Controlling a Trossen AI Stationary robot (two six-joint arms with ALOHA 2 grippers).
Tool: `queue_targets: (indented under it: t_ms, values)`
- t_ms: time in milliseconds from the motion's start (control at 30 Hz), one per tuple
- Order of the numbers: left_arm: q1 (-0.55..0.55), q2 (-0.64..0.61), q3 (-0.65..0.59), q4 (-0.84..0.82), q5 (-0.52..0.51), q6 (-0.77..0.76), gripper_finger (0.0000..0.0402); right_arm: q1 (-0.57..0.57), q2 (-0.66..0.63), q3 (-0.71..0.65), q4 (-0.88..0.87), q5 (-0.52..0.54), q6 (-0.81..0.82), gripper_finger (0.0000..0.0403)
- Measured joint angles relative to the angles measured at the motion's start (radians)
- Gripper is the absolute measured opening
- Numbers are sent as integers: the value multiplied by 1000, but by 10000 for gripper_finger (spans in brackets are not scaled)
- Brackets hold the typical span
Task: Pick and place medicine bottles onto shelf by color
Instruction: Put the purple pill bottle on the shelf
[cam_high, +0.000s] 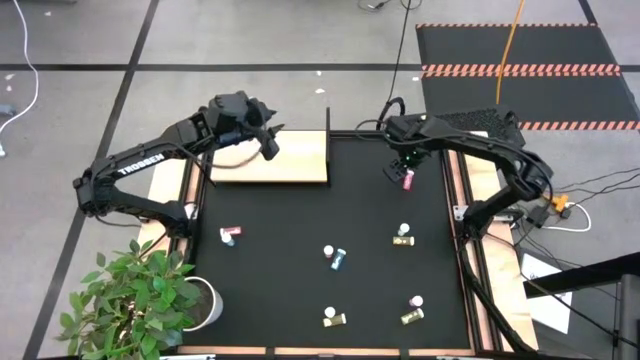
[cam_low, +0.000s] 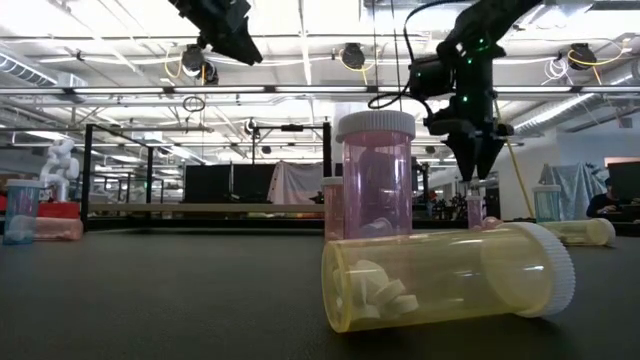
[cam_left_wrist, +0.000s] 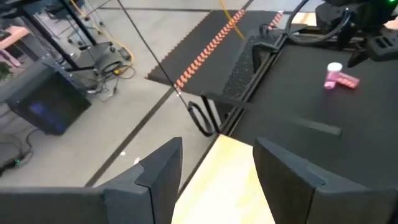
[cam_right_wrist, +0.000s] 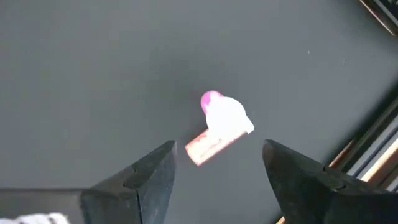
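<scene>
Black mat (cam_high: 330, 210) on the table, with a potted plant (cam_high: 135, 300) off its near left corner and cables and a striped floor mat (cam_high: 520, 70) beyond the far edge. The shelf (cam_high: 270, 157), a pale wood board, lies bare at the mat's far left corner; the left gripper (cam_high: 270, 140) hangs over it, fingers (cam_left_wrist: 155, 171) parted and holding nothing. Near the far right corner the right gripper (cam_high: 400, 168) points down just above a pink bottle (cam_high: 408, 179), fingers (cam_right_wrist: 155, 171) spread either side of it and clear of it. That bottle has a white cap and looks tipped over. Other bottles sit well apart: pink (cam_high: 230, 235) by the left edge, blue (cam_high: 338, 257) mid-mat, yellow (cam_high: 403, 237) toward the right, and two pairs along the near edge. From table height, a fallen yellow bottle (cam_low: 450, 278) and an upright pink one (cam_low: 376, 175) block much of the mat.
</scene>
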Motion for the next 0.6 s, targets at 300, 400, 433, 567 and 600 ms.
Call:
queue_targets:
  t_ms: [300, 400, 433, 567, 600]
  values:
    - [0, 0, -1, -43, 0, -111, 200, -71, 33, -2, 43, 2, -67, 235]
    - [1, 0, -1, -43, 0, -125, 200, -96, 33, -10, 78, -15, -74, 233]
    - [1, 0, -1, -44, 0, -136, 200, -105, 34, -16, 81, -35, -75, 231]
    - [1, 0, -1, -44, 0, -175, 200, -125, 34, -66, 119, -81, -91, 215]
    - [1, 0, -1, -44, 0, -176, 200, -126, 34, -78, 123, -81, -91, 211]
